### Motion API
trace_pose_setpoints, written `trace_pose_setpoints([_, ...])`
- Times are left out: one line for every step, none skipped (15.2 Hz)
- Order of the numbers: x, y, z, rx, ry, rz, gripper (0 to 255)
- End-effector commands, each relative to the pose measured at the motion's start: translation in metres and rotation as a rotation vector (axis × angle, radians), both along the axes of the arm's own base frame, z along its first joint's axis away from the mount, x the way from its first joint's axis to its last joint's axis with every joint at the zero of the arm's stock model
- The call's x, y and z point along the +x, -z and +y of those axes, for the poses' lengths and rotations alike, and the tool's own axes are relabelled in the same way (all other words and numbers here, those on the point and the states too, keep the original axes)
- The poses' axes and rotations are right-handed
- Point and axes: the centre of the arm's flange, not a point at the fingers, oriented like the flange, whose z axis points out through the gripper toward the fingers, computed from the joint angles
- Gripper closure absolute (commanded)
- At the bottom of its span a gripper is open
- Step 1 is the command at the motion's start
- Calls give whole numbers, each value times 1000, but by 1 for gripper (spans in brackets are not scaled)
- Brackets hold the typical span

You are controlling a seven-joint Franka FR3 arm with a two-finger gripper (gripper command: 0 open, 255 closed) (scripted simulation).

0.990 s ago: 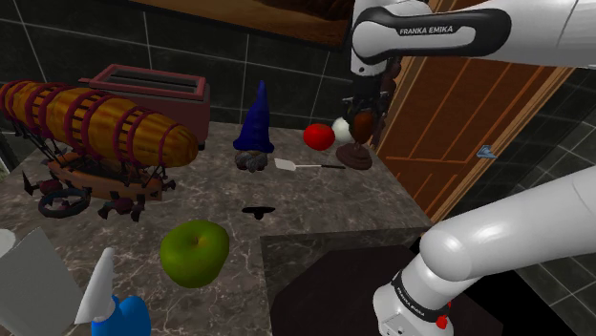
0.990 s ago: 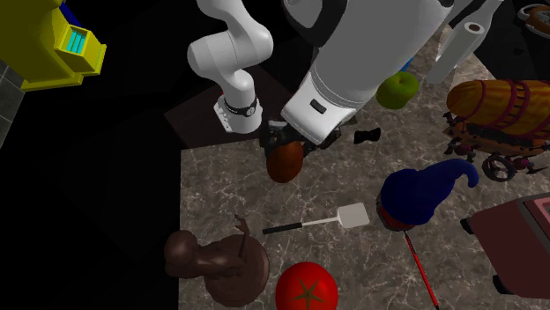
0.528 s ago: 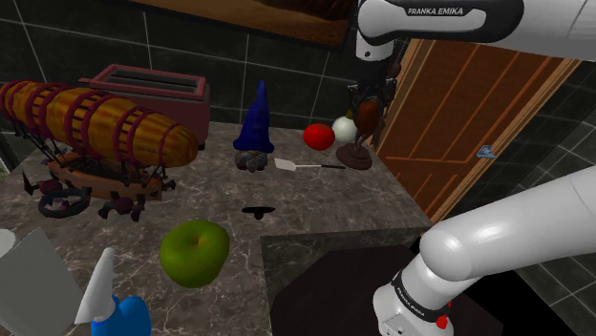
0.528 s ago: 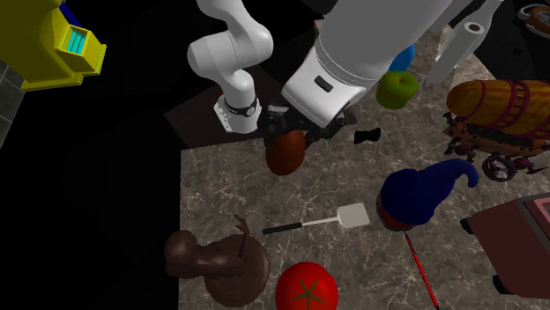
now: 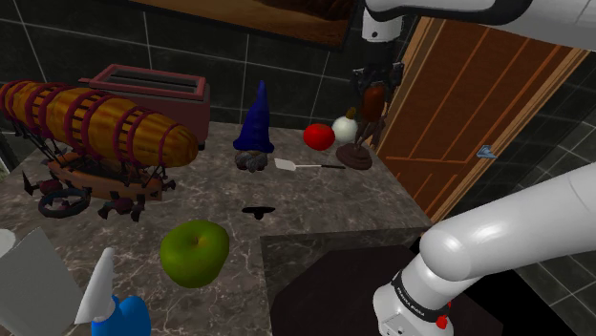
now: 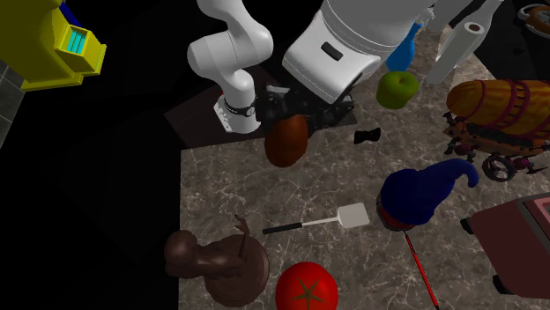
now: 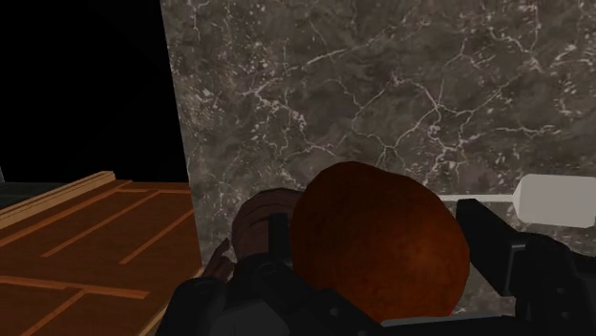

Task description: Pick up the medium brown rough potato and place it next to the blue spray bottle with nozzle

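potato (image 7: pixel 377 243) tight between the fingers (image 7: pixel 494 237)

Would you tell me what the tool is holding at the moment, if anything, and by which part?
The tool holds the potato, clasped by its two opposite sides, above the counter.

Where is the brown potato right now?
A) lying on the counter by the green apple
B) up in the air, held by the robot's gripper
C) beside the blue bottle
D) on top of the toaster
B: the potato is clasped between the black fingers of the gripper, well above the marble counter.
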Motion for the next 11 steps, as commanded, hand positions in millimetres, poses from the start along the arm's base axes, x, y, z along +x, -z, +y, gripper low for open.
trace_pose_setpoints([-1,-11,1,0,0,0,255])
trace_pose_setpoints([-1,-16,1,0,0,0,255])
trace_pose_setpoints([-1,-22,1,0,0,0,255])
trace_pose_setpoints([-1,-27,1,0,0,0,255])
trace_pose_setpoints([-1,-31,1,0,0,0,255])
trace_pose_setpoints([-5,-31,14,0,0,0,255])
trace_pose_setpoints([-9,-31,26,0,0,0,255])
trace_pose_setpoints([-13,-31,39,0,0,0,255])
trace_pose_setpoints([-17,-31,52,0,0,0,255])
trace_pose_setpoints([-21,-31,64,0,0,0,255])
trace_pose_setpoints([-25,-31,77,0,0,0,255])
